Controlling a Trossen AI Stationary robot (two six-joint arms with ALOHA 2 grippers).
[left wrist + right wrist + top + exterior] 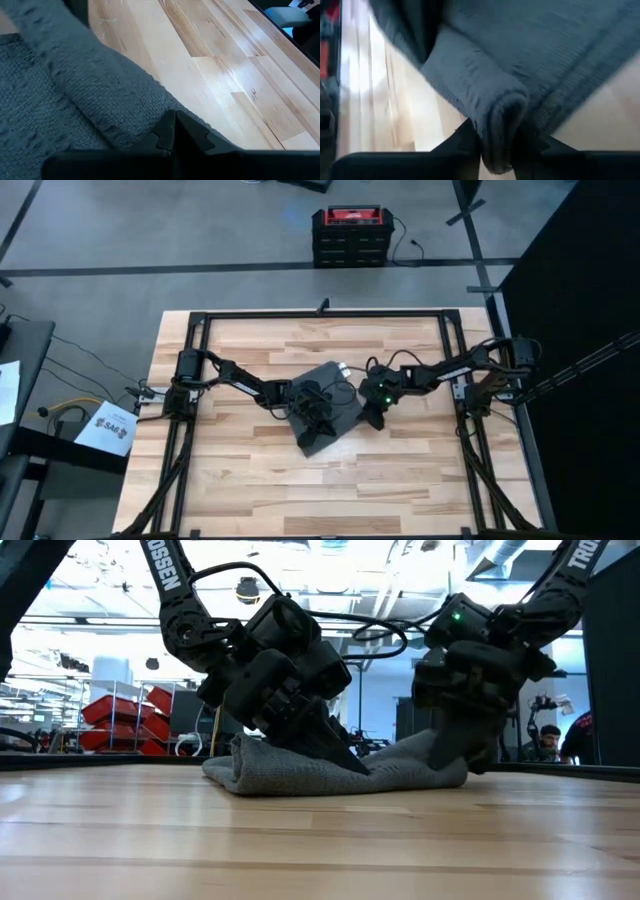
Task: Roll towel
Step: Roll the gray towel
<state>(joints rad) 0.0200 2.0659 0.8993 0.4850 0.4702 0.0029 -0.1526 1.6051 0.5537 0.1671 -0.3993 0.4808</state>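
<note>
The towel lies mid-table, its long axis diagonal. The right gripper pinches a rolled fold at the towel's right edge. The left gripper is at the cloth's edge, fingers closed together; both arms are equally near.

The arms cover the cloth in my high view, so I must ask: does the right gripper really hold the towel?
Observer: Yes. In the right wrist view, a rolled fold of the towel sits between the fingers of the right gripper.
Operator: And the other arm?
Observer: In the left wrist view, the left gripper has its fingertips together at the towel's edge. I cannot tell if cloth is between them.
Operator: Is the towel lifted?
Observer: In the low view it lies bunched on the table, higher at the right gripper's end.
</note>
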